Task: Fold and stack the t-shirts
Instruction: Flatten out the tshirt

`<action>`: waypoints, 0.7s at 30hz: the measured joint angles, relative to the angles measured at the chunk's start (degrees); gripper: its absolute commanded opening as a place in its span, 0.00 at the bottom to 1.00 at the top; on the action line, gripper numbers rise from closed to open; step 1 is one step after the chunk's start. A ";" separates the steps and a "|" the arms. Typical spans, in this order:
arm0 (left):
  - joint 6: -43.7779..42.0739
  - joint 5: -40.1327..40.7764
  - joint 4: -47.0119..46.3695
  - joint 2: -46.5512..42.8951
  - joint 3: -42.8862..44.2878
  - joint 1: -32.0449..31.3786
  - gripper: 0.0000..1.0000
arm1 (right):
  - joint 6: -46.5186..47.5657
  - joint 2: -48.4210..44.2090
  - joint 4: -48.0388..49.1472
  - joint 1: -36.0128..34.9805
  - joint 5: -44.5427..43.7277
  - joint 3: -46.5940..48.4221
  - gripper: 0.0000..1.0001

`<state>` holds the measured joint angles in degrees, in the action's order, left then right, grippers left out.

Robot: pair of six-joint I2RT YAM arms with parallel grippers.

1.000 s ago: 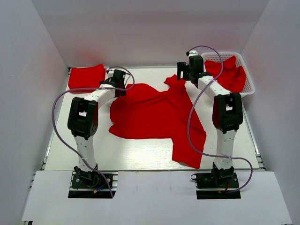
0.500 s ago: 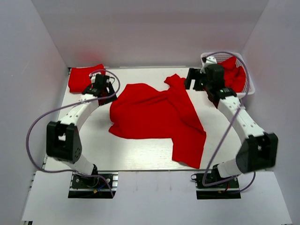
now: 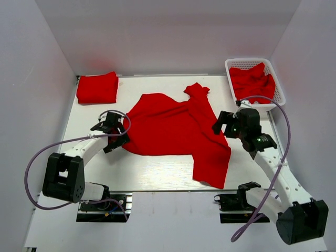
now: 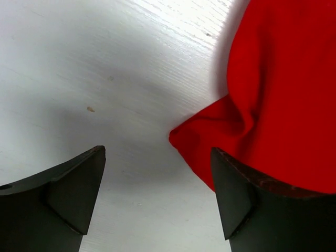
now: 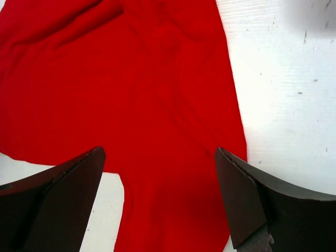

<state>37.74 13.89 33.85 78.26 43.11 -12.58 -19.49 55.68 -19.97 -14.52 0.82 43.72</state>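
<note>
Both pincers gape empty, the left pincer (image 3: 119,138) at a corner of the spread t-shirt (image 3: 168,126), the right pincer (image 3: 218,125) above its cloth.

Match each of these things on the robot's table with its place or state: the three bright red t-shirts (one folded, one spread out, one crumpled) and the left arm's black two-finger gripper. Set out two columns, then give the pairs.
Column one
1. folded bright red fabric t-shirt
2. spread-out bright red fabric t-shirt
3. crumpled bright red fabric t-shirt
4. black two-finger left gripper

Column two
A. inside the white plastic lattice basket
B. by a corner of the spread-out shirt, jaws open
C. middle of the white table
D. far left corner of the table

Pairs: 1-D, 2-C, 3-A, 4-B
</note>
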 measured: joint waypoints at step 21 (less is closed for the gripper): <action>-4.39 -9.31 -19.23 3.23 -6.71 -0.90 0.00 | -6.91 -6.62 -7.80 0.04 1.25 -10.64 0.90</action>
<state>33.34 4.58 14.61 81.49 36.40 -13.47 -26.39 49.06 -27.77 -14.48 2.07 33.08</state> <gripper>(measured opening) 0.031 0.904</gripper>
